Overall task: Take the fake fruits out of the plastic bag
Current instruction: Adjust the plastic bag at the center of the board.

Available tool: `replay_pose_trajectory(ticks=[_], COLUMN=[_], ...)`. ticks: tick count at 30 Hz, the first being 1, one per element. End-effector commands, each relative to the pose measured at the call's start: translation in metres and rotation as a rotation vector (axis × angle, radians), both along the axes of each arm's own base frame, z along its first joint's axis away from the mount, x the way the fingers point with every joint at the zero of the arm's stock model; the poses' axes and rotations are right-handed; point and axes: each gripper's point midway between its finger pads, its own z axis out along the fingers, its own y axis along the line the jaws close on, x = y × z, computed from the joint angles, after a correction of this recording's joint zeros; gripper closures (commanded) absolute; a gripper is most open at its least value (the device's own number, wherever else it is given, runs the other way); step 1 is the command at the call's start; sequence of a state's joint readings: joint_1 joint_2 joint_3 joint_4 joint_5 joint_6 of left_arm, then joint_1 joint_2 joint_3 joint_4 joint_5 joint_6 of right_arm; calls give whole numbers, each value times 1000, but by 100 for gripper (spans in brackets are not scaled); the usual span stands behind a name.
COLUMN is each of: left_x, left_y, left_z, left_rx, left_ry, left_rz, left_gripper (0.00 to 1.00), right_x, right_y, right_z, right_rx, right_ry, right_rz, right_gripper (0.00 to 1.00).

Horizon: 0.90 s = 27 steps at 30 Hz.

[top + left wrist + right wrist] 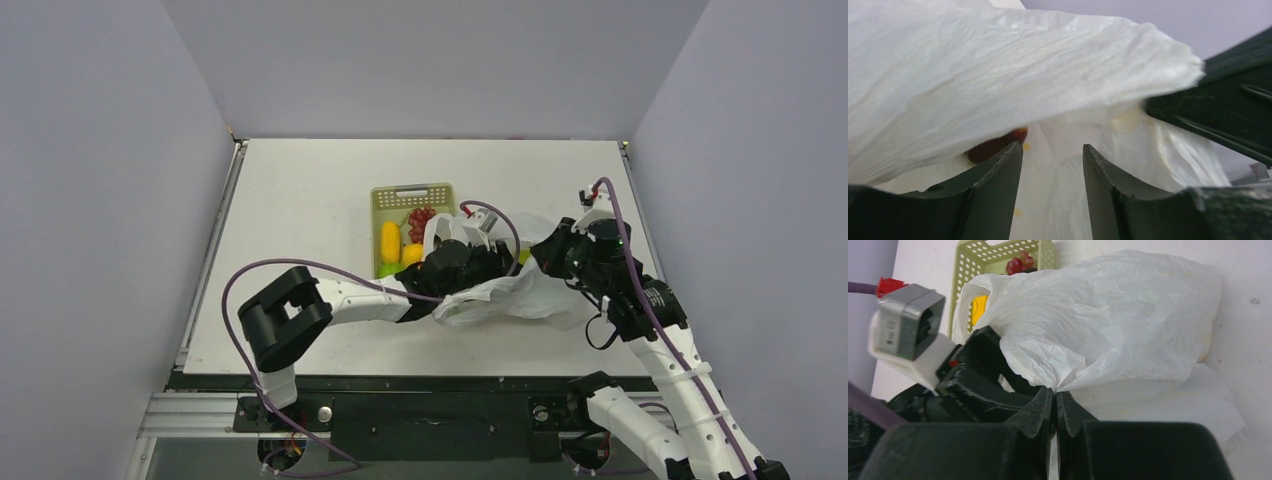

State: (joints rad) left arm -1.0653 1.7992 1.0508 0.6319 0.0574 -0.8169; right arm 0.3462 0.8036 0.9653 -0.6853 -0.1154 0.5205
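Note:
The white plastic bag (535, 292) lies crumpled right of the basket. My left gripper (478, 263) reaches into its mouth. In the left wrist view this gripper (1053, 146) is open, with only bag film (1038, 75) behind the gap. A dark maroon fake fruit (998, 144) shows under a fold, just left of the left fingertip. My right gripper (1055, 391) is shut on a pinch of the bag (1108, 320) and holds that edge up. From above, the right gripper (541, 253) sits at the bag's right side. Anything else inside the bag is hidden.
A yellow-green slotted basket (392, 196) stands behind the bag, holding red grapes (421, 217) and yellow fruits (390, 240). The left arm's wrist camera block (908, 325) sits close to my right fingers. Grey walls close in the table on three sides.

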Motion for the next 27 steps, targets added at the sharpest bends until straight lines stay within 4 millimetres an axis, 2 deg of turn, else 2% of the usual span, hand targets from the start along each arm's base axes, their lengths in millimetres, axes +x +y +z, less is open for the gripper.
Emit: replay_pose_trajectory(ticks=[1,2,3,4,7,10,13,16,19,23,27], left_x=[20,26,31,35,40,36,20,10,5,11,16], left_y=[-12,-12,-13,-13,-15,-21,-30,-39,-46,-59,-58], left_z=[-14,-27,-30,-42,-54,-60,-72,-84,-106,-120,-150], left_rx=[93,119,128,148,180,190,221,248,277,277,370], left_ry=[-60,-50,-48,-37,-51,-63,-74,-77,-72,-52,-52], left_rz=[13,23,30,35,35,5,-44,-62,-66,-47,-3], left_gripper=[54,53,52,50,44,32,23,21,18,17,17], right_x=[7,7,6,6,5,2,-1,-5,-9,-18,-25], right_y=[11,11,13,13,14,13,10,7,4,3,-1], right_z=[37,39,41,42,38,31,26,18,9,-7,-14], right_rx=[80,83,89,92,92,87,79,71,64,74,69], right_ry=[-82,-81,-84,-84,-75,-62,-59,-50,-32,3,19], right_rz=[27,30,37,39,42,44,40,31,23,18,5], right_gripper=[100,100,100,100,100,100,100,100,100,100,100])
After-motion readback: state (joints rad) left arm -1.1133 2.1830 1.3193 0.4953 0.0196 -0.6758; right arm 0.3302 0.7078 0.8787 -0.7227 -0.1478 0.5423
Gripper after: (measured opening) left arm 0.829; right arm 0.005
